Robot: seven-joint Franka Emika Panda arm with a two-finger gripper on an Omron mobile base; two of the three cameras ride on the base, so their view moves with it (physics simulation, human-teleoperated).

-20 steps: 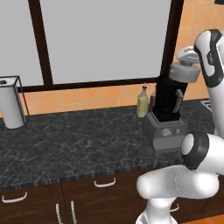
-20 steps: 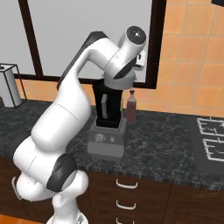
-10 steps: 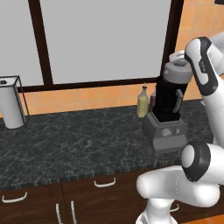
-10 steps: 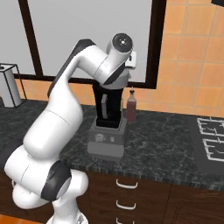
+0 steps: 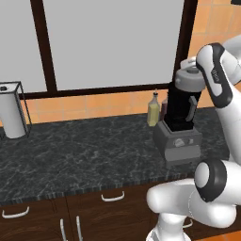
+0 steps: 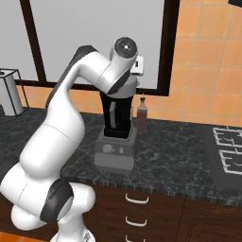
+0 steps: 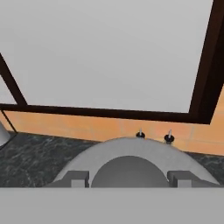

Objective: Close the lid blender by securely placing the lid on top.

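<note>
Counter-side, my end effector point(image 7: 127, 177) (clamped on the lid point(image 5: 189, 80)) has swung it over the blender point(image 5: 181, 120), ready to seat.

Lid point(image 5: 189, 81) atop black blender point(image 5: 180, 123) jar, yellowish bottle point(image 5: 153, 109) beside, paper-towel holder point(image 5: 12, 110) far left

Matt grey lid point(image 5: 188, 79), glossy marbled counter point(image 5: 84, 155)

The arm point(image 6: 56, 142) is glossy white, built of thick rounded links that swell into bulbous shoulders. Dark grey bands ring its joints, and round dark caps close the joint ends, one showing a small central hub.
</note>
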